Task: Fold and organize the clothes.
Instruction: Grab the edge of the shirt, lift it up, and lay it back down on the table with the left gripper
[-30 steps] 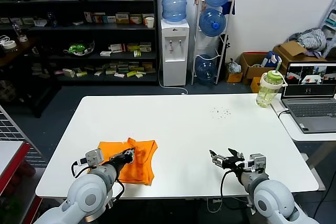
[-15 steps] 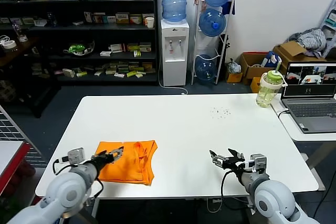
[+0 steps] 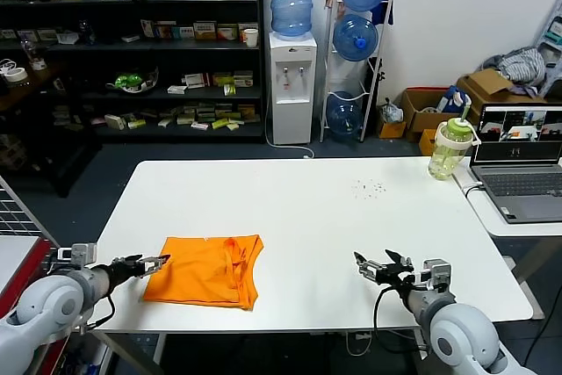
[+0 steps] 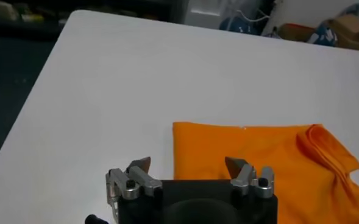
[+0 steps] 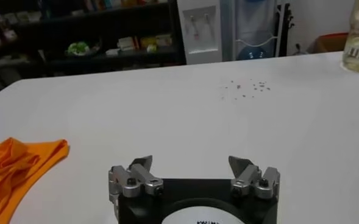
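Observation:
The clothes are one orange T-shirt [image 3: 207, 270], folded into a rough rectangle on the white table [image 3: 299, 208] near its front left; its right part is bunched into folds. It shows too in the left wrist view [image 4: 270, 164] and at the edge of the right wrist view [image 5: 14, 167]. My left gripper [image 3: 154, 262] stands open at the shirt's left edge, one fingertip over the cloth, with nothing between its fingers [image 4: 141, 164]. My right gripper [image 3: 383, 264] is open and empty over bare table at the front right, well away from the shirt.
A green-lidded bottle [image 3: 450, 148] stands at the table's back right corner, beside a laptop [image 3: 520, 162] on a side table. Small dark specks [image 3: 369, 187] lie on the tabletop. Shelves, a water dispenser [image 3: 291, 59] and cardboard boxes stand behind.
My left gripper has opened, let go of the shirt and drawn back to the left edge of the cloth. The shirt now lies flatter. The right arm has stayed put.

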`<state>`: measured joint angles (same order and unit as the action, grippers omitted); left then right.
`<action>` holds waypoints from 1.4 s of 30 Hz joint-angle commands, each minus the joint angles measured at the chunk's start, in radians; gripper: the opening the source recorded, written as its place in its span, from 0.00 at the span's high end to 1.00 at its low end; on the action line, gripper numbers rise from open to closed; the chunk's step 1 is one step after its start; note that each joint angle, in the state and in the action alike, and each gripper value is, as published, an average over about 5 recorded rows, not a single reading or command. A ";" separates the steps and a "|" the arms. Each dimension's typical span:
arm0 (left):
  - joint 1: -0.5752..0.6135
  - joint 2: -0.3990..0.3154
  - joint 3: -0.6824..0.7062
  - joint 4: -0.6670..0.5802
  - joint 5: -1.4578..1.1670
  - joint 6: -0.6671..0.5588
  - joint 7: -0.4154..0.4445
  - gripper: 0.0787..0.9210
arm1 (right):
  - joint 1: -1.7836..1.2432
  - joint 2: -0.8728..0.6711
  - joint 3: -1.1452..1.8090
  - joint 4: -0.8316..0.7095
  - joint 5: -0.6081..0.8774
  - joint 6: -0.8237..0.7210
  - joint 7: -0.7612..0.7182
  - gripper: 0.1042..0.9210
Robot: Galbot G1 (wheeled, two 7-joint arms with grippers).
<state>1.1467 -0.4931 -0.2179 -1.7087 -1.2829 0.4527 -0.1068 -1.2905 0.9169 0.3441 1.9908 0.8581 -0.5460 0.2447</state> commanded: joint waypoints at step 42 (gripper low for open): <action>-0.050 -0.078 0.054 0.094 0.063 0.026 0.120 0.75 | -0.012 0.001 0.008 0.004 0.000 -0.002 0.004 0.12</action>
<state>1.0950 -0.5615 -0.1617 -1.6131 -1.2212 0.4824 0.0158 -1.3030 0.9174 0.3510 1.9941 0.8587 -0.5481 0.2480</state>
